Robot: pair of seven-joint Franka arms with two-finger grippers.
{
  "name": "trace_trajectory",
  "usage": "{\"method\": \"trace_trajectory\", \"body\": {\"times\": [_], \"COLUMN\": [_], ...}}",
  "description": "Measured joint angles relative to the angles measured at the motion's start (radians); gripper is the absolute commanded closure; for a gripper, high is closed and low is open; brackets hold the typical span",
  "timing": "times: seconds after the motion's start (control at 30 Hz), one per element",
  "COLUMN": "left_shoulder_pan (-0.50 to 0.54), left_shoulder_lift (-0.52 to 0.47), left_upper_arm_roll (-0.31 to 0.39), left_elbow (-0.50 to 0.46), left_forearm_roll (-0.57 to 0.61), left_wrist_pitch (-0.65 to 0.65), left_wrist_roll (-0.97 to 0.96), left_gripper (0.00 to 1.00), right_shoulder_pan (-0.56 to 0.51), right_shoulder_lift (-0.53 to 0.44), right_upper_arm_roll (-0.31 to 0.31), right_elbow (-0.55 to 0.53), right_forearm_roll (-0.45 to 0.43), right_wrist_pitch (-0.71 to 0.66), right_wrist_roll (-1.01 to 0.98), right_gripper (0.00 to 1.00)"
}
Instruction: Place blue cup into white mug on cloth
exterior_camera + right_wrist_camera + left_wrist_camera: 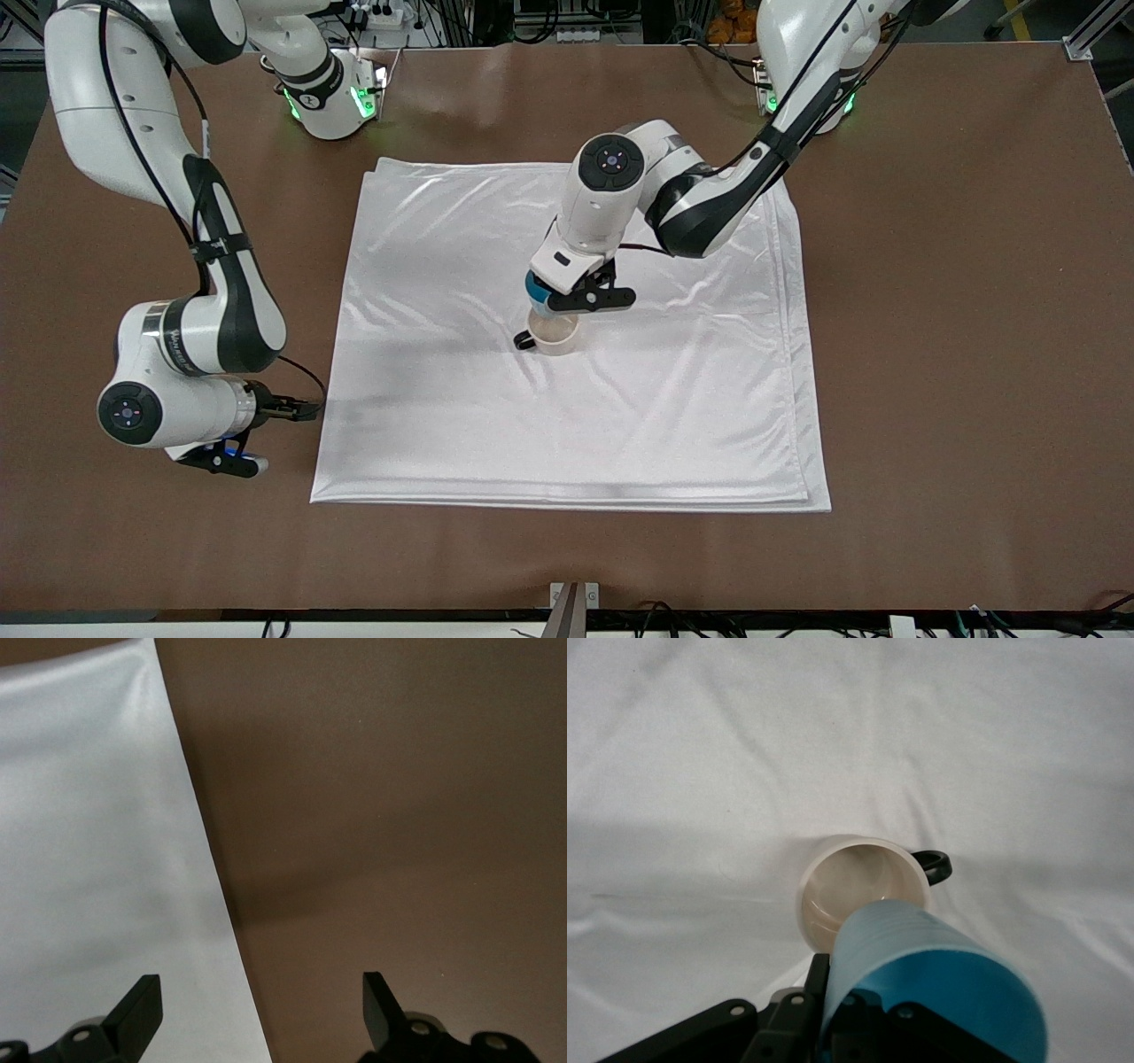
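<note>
The left gripper (567,297) hangs over the middle of the cloth (443,399), its jaws closed on the cup (939,979). The mug (556,335) stands upright on the cloth directly under it, mouth open, black handle pointing toward the right arm's end of the table.

What the coming move turns on is how the cup lines up with that mouth. In the left wrist view the cup's base overlaps the mug's rim but sits off to one side of its centre, and the cup's long axis looks tilted rather than plumb, though the steep camera angle may exaggerate this. It probably needs a small shift and levelling before it goes down.

The cloth around the mug is bare, so there is room to adjust.

The right gripper (261,1014) is moving with jaws open over the cloth's edge at the right arm's end.
</note>
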Motion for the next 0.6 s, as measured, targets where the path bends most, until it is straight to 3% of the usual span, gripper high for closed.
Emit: {"method": "trace_trajectory", "body": {"times": [0.13,0.27,0.6], "left_shoulder_pan": [-0.062,-0.091,-0.104], "left_shoulder_lift": [0.013,0.033,0.077], "left_upper_arm_roll": [0.075,0.107,0.115], "left_elbow": [0.001,0.012,0.047], "left_forearm_roll": [0.000,0.000,0.000], "left_wrist_pitch": [0.019,0.029,0.035], "left_wrist_roll": [0.000,0.000,0.000], "left_gripper": [1.00,1.00,1.00], "right_shoulder_pan": [0.000,0.001,0.001], "right_shoulder_lift": [-0.037,-0.094,-0.275], "right_upper_arm_roll": [0.006,0.011,0.012], "right_elbow": [-0.007,-0.061,-0.368], "right_forearm_roll": [0.000,0.000,0.000], "right_wrist_pitch": [-0.039,-0.039,0.116], "right_wrist_roll": [-0.017,-0.019,-0.033], "right_gripper": [0.00,0.00,0.00]}}
